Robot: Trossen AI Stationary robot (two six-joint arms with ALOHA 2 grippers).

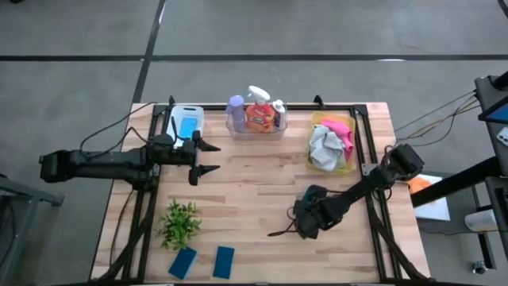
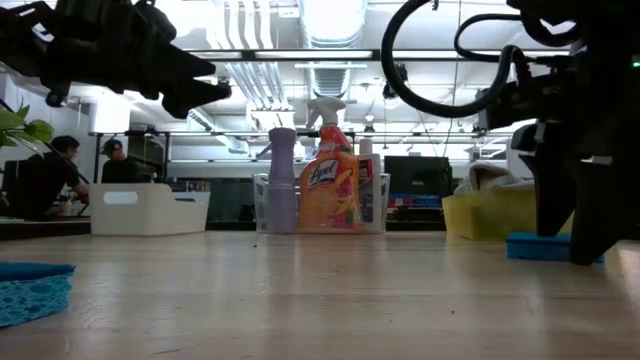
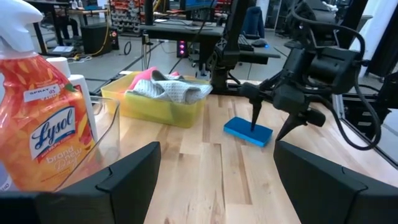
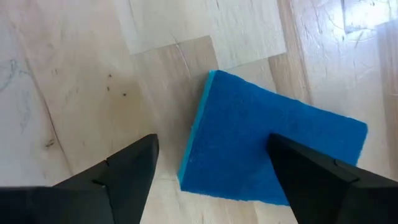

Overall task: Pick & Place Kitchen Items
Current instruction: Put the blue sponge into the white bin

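Bottles (image 1: 255, 115) and cloths (image 1: 329, 141) sit in trays; right tool (image 4: 211, 168) spread over sponge (image 4: 273, 149), left tool (image 1: 208, 157) released; two sponges (image 1: 203, 261) remain on worktop (image 1: 262, 183).

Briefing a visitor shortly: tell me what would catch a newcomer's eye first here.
First, the orange spray bottle in the clear tray at the table's far edge, with the pink cloth in the yellow tray to its right. Then the right gripper, open, poised over a blue sponge near the table's middle.
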